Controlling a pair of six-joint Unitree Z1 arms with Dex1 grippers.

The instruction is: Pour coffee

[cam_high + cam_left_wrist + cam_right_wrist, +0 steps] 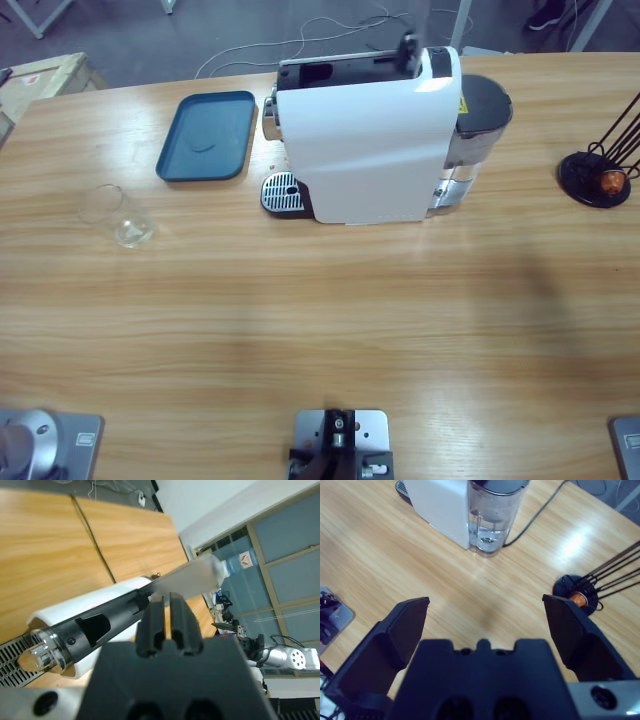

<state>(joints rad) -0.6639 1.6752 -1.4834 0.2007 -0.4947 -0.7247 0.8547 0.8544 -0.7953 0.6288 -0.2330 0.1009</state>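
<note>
You see neither arm in the high view, so only the wrist views tell you about the fingers. The glass [119, 216] stands near the bench's [320, 310] left end, well apart from the machine [370, 135]; whether it holds any coffee you cannot tell, as it looks clear and too small to judge. The machine's far side is hidden behind its white body, and its drip grille [281, 192] shows at the front left. The blue tray [207, 136] lies just beside the machine on the left. At the right edge the capsule stand [598, 172] is cut off, with an orange capsule [612, 182] at its base.

The whole front half of the bench is open wood, with free room between glass and machine too.

Your left gripper [168, 611] has its fingers together, nothing between them, pointing past the machine's top. Your right gripper [486, 622] has its fingers wide apart and empty, above bare bench near the water tank [492, 515].
</note>
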